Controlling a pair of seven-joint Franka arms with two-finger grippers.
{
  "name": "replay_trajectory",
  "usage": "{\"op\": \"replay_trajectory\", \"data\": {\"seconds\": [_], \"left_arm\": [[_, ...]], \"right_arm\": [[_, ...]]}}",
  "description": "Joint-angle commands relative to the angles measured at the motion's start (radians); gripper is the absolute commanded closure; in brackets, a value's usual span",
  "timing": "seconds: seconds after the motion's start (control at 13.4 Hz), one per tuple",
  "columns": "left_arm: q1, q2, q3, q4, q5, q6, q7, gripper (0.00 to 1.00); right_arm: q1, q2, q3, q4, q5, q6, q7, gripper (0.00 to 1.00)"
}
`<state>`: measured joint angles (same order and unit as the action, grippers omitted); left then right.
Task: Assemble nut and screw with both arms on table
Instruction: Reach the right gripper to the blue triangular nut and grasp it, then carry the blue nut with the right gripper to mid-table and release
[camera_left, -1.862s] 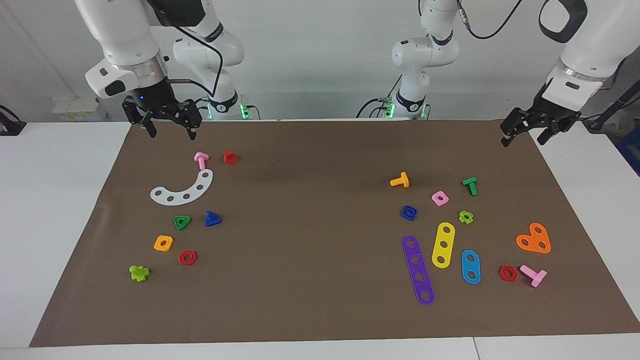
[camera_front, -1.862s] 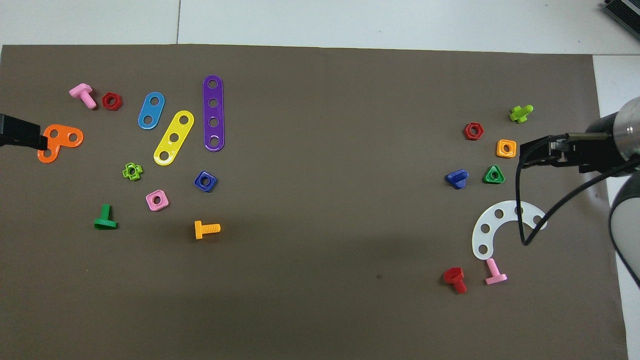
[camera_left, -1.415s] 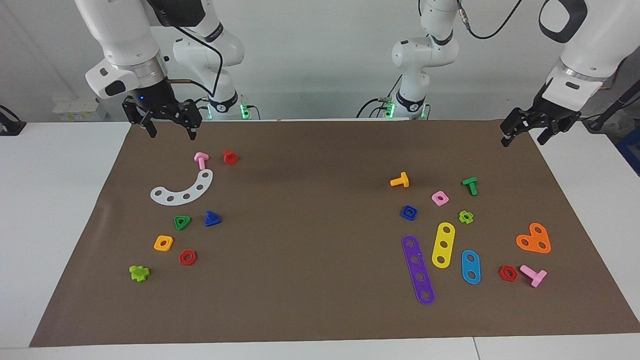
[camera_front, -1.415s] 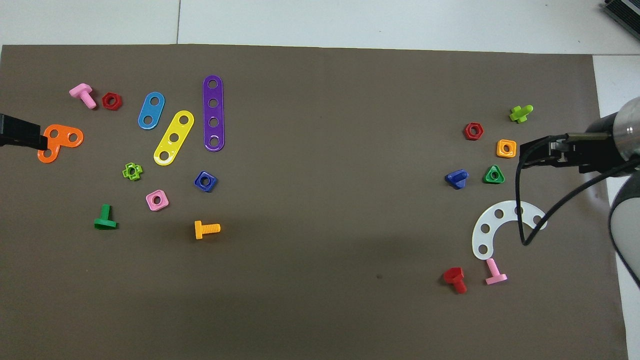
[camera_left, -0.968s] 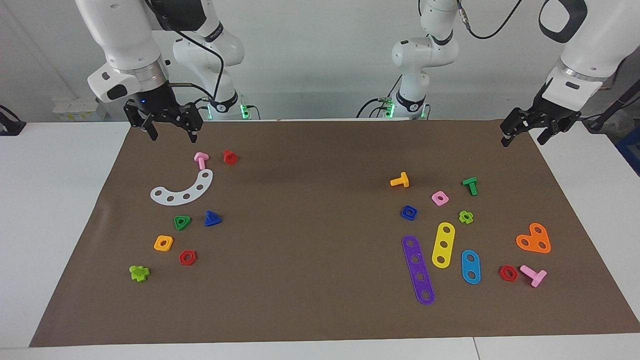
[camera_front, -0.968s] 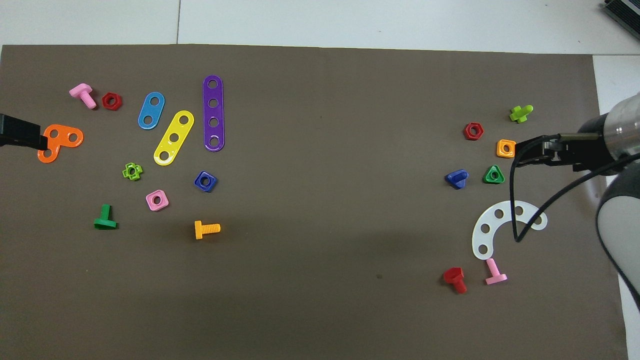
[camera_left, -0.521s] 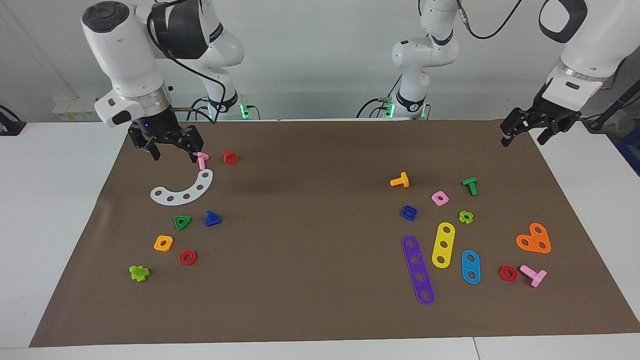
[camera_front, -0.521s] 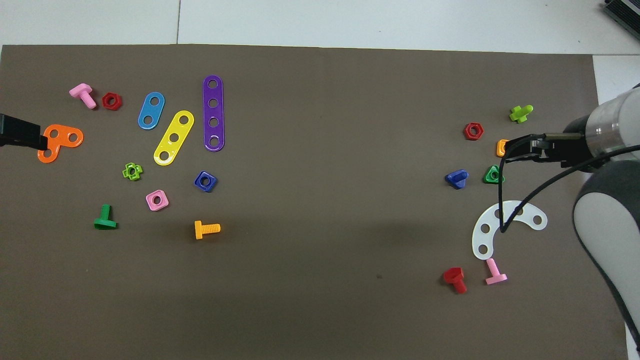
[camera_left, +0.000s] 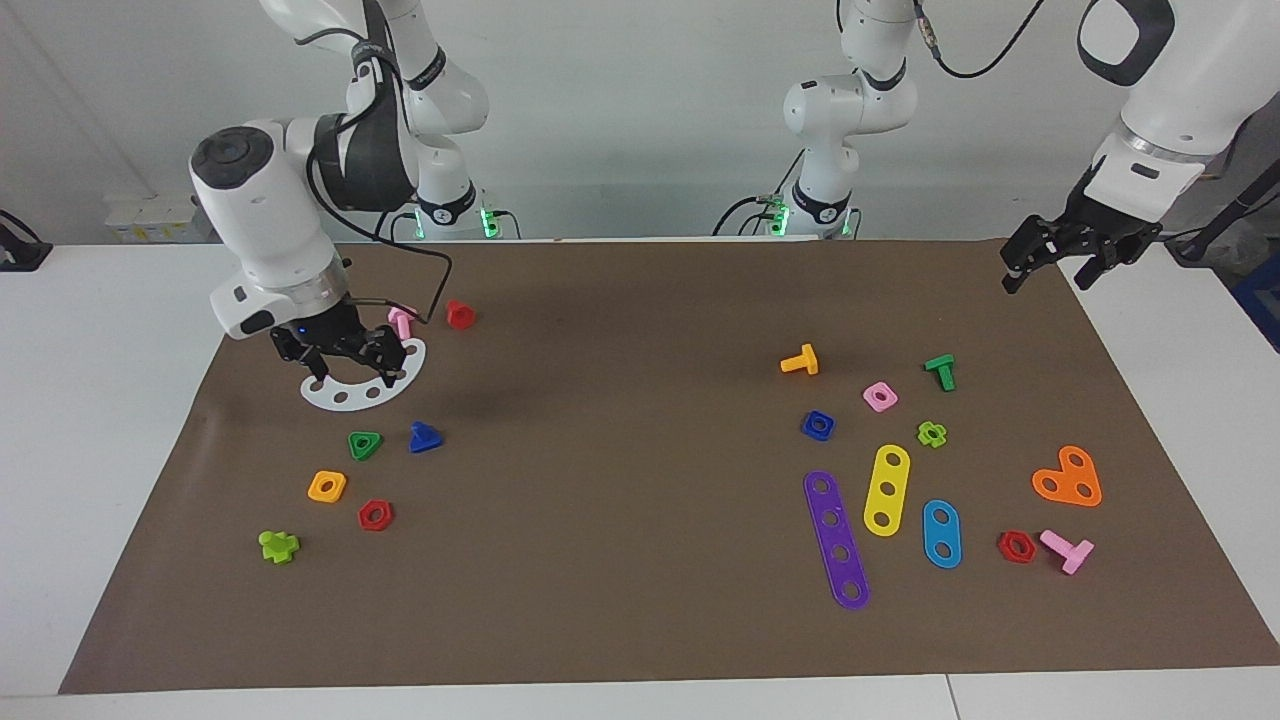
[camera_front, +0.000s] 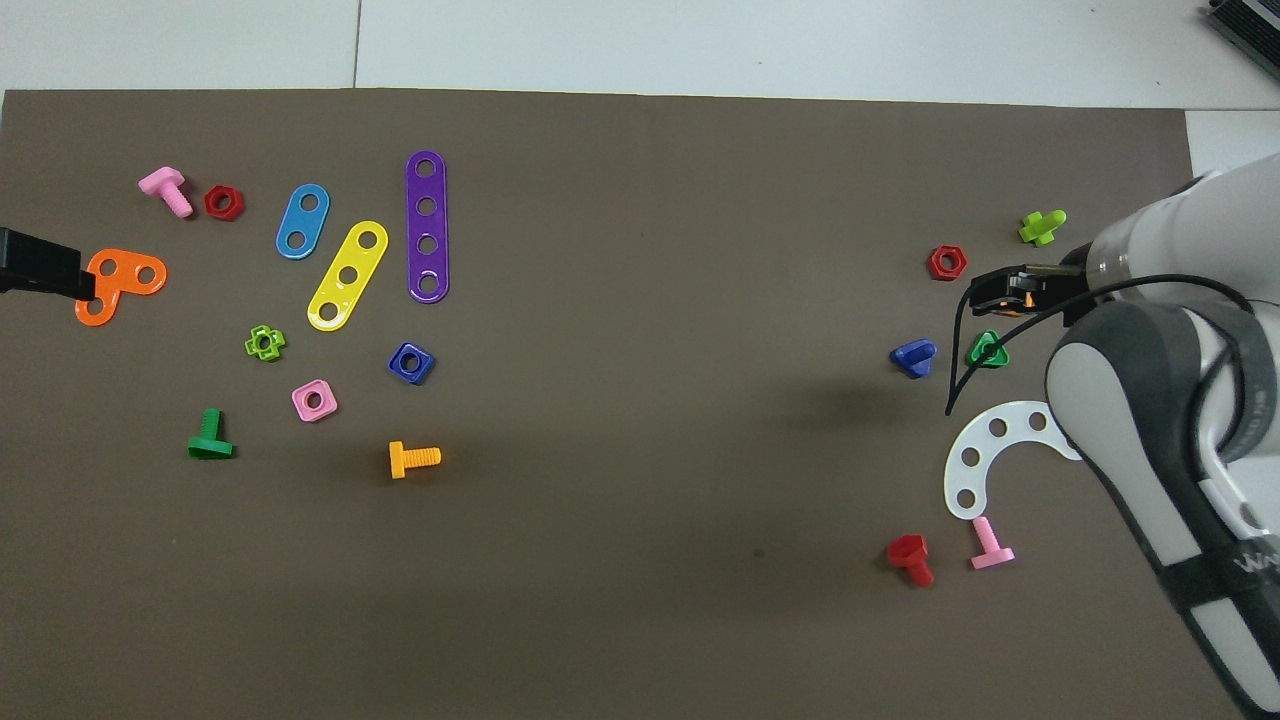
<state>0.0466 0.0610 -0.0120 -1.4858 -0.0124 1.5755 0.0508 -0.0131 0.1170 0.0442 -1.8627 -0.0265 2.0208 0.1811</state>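
**Q:** State the layout, largest item first.

**A:** The table (camera_left: 130, 420) carries a brown sheet (camera_left: 640, 300) that fills most of the facing view. Two arms work over it. The right arm (camera_left: 270, 230) enters at upper left of the facing view. The left arm (camera_left: 1160, 110) stands at upper right and waits.

**Q:** Gripper positions and finger state?

**A:** The right gripper (camera_left: 345, 358) is still high above the table, appearing in front of the white curved strip (camera_left: 345, 395) at left of the frame, fingers spread apart, holding nothing. The left gripper (camera_left: 1060, 258) hangs over the upper right corner of the sheet, fingers also spread and empty.

**Q:** Locate the task parts.

**A:** The screw (camera_left: 424, 437) lies on the sheet at left centre of the facing view, just below the white curved strip and beside the green triangular nut (camera_left: 364, 444). The nut (camera_left: 818, 425) lies right of centre, above the purple strip (camera_left: 837, 540) and below the orange bolt (camera_left: 800, 361). Screw and nut are well apart.

**Q:** Which step is in hand?

**A:** Judged from the layout: the approach to the screw. Nothing is picked up yet.

**Q:** What does the next move require?

**A:** Likely, move the right gripper toward the lower right of the frame until it is over the screw, lower it, and close on the triangular head without touching the green triangular nut. The left gripper must then fetch the nut.
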Motion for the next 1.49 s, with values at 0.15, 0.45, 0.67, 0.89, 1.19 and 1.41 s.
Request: {"op": "replay_trajectory", "data": {"seconds": [0.15, 0.45, 0.67, 0.89, 1.19, 1.41], "left_arm": [[0.001, -0.030, -0.002, -0.036, 0.020, 0.014, -0.003, 0.00], [0.001, -0.030, -0.002, -0.036, 0.020, 0.014, -0.003, 0.00], [0.001, -0.030, -0.002, -0.036, 0.020, 0.014, -0.003, 0.00], [0.001, -0.030, -0.002, -0.036, 0.020, 0.014, -0.003, 0.00], [0.001, -0.030, -0.002, -0.036, 0.020, 0.014, -0.003, 0.00], [0.001, -0.030, -0.002, -0.036, 0.020, 0.014, -0.003, 0.00]], "right_arm": [[0.005, 0.064, 0.003, -0.096, 0.010, 0.174, -0.052, 0.07], [0.021, 0.084, 0.005, -0.183, 0.010, 0.306, -0.112, 0.19], [0.051, 0.093, 0.005, -0.248, 0.010, 0.413, -0.104, 0.23], [0.050, 0.087, 0.003, -0.273, 0.010, 0.423, -0.114, 0.47], [0.056, 0.082, 0.003, -0.279, 0.010, 0.414, -0.108, 1.00], [0.122, 0.082, 0.003, -0.259, 0.010, 0.411, 0.028, 1.00]]}}
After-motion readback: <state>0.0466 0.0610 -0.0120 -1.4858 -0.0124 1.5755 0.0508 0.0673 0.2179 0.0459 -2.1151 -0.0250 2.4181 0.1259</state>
